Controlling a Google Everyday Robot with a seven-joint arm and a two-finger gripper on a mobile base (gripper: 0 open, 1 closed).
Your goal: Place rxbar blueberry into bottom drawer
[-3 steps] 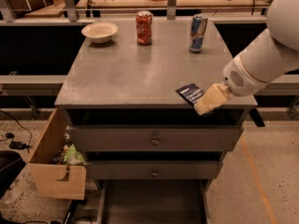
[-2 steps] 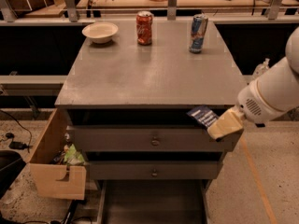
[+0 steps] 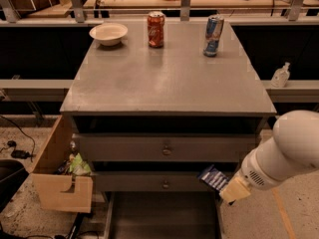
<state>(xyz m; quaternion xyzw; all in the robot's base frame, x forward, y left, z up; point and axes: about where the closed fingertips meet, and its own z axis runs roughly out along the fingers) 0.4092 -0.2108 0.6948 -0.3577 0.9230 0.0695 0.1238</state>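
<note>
My gripper [image 3: 227,185] is at the lower right, in front of the cabinet's middle drawer, at the end of the white arm [image 3: 284,153]. It is shut on the rxbar blueberry [image 3: 213,177], a flat dark navy bar with white print, held tilted just above the right side of the bottom drawer. The bottom drawer [image 3: 162,214] is pulled out at the foot of the cabinet, a shallow grey tray with a dark inside.
On the cabinet top [image 3: 164,81] stand a white bowl [image 3: 108,33], a red can [image 3: 156,29] and a blue-silver can [image 3: 213,35]. Two knobbed drawers [image 3: 167,148] are shut. A tan cardboard box [image 3: 60,176] with scraps stands at the left. A sanitizer bottle [image 3: 280,75] sits at the right.
My gripper has carried the bar off the cabinet's front right corner and down, from tabletop level to in front of the middle drawer, just over the open bottom drawer.
</note>
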